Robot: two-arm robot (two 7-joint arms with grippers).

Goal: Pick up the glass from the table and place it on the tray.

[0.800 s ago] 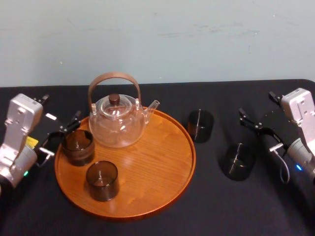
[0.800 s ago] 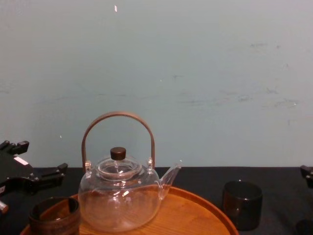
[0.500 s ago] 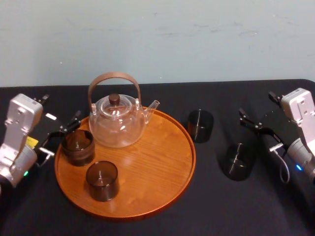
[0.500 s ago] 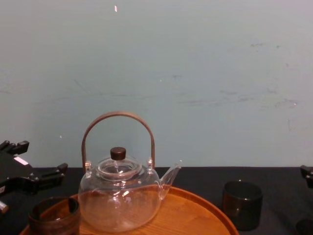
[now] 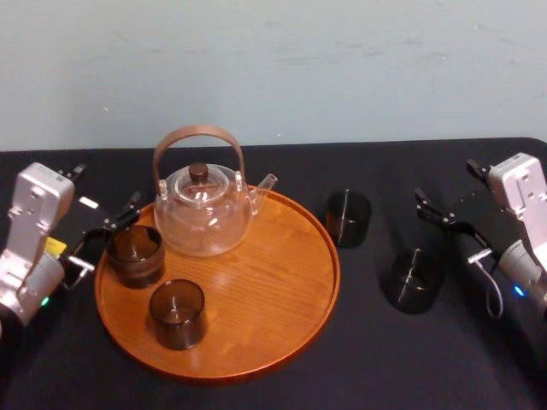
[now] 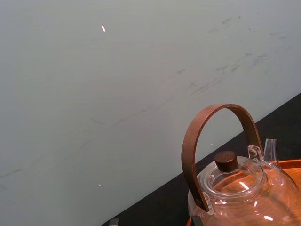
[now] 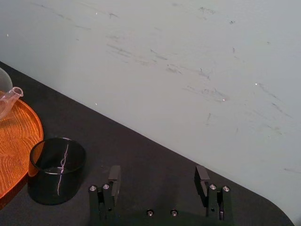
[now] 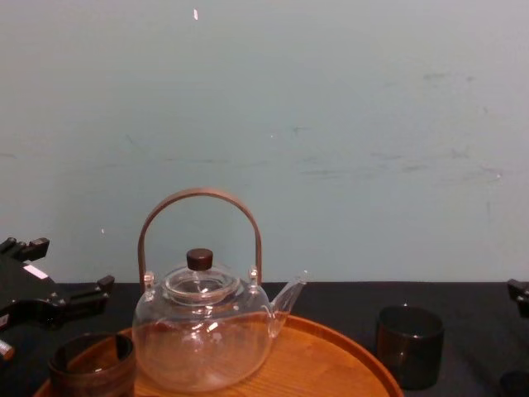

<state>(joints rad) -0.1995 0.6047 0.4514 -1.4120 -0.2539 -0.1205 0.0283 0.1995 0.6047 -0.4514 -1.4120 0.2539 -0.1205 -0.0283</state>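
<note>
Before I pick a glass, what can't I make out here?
Chest view: the corner cuts off the nearer glass, the bottom edge the tray's front.
Head view: whether the left tool touches the ridged cup; they overlap.
The right tool hangs open at far right.

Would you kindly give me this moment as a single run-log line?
right gripper: open, empty | left gripper: open, beside tray | near glass, far glass: upright on table | grasp: not yet

A clear glass teapot [image 5: 203, 218] with a brown hoop handle stands at the far left edge of the tray [image 5: 278, 295]. A ridged brownish cup [image 5: 135, 254] sits at its left edge, just beside the teapot.
</note>
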